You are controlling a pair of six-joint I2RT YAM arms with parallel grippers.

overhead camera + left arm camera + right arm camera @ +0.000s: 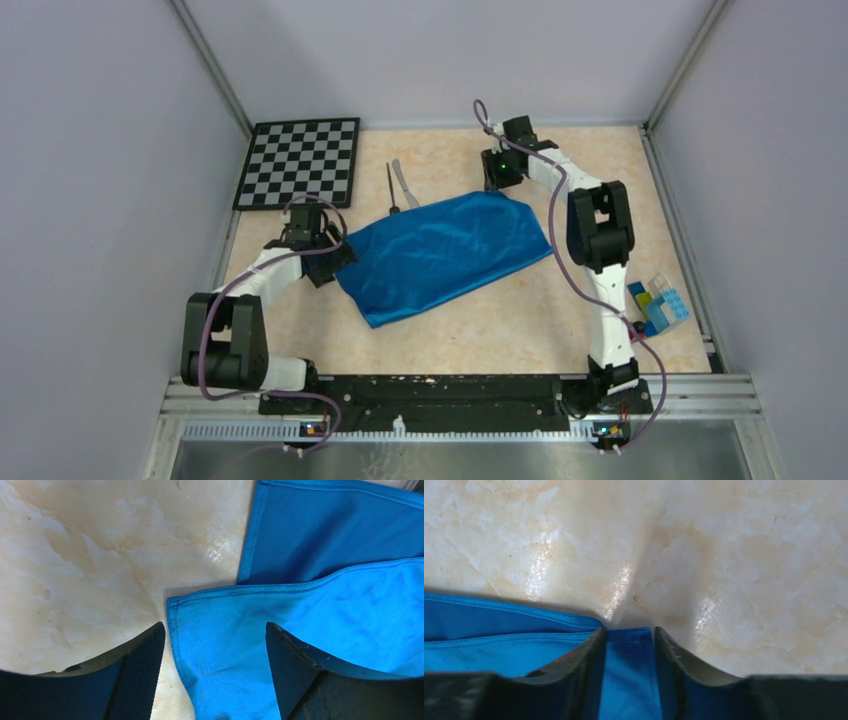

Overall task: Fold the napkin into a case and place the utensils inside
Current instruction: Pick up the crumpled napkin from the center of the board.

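Observation:
The blue napkin [440, 255] lies folded in two layers in the middle of the table, slanting from near left to far right. Over its far-left corner stands my left gripper [335, 262], open. In the left wrist view that gripper [215, 626] has the hemmed corner of the napkin [325, 605] lying between its wide-apart fingers. My right gripper [497, 185] is down at the far-right corner. In the right wrist view its fingers [629, 629] stand a narrow gap apart with the corner of the napkin [499, 645] between them. The dark fork [392, 188] and pale knife [404, 183] lie side by side just beyond the napkin.
A black-and-white checkerboard [298, 162] lies at the far left. Blue, yellow and white toy blocks [660, 303] sit near the right edge. Grey walls and metal rails enclose the table.

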